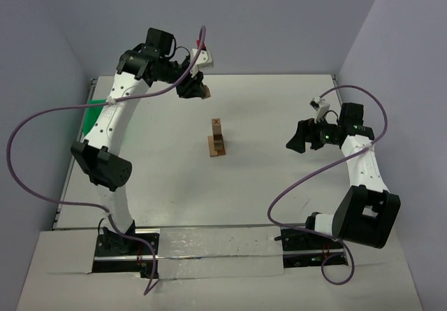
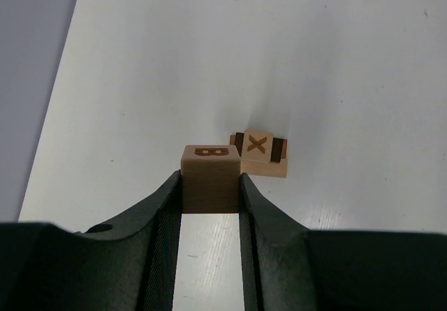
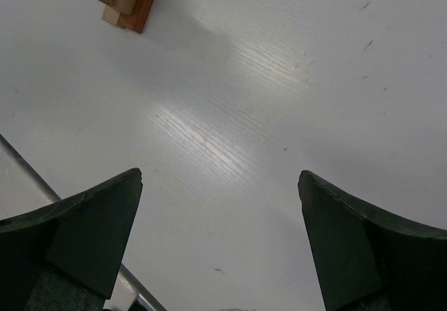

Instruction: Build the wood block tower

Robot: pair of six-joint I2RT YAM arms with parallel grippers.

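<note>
Right gripper (image 3: 220,177) sits near the counter's (image 3: 279,80) right edge. Jaws spread wide, nothing between them, bare surface below.

Left gripper (image 2: 210,185) is out toward the far edge, left of centre. Jaws clenched on a tan block (image 2: 209,164) with a B on top, one finger on each side face.

Tower (image 1: 218,143) stands mid-counter, X block (image 2: 258,145) on top, clear of both grippers. Right wrist view cuts it off at the top-left corner, and I can't count the blocks.

Green tray (image 1: 89,121) is at the left edge, mostly behind the left arm (image 1: 112,115).
</note>
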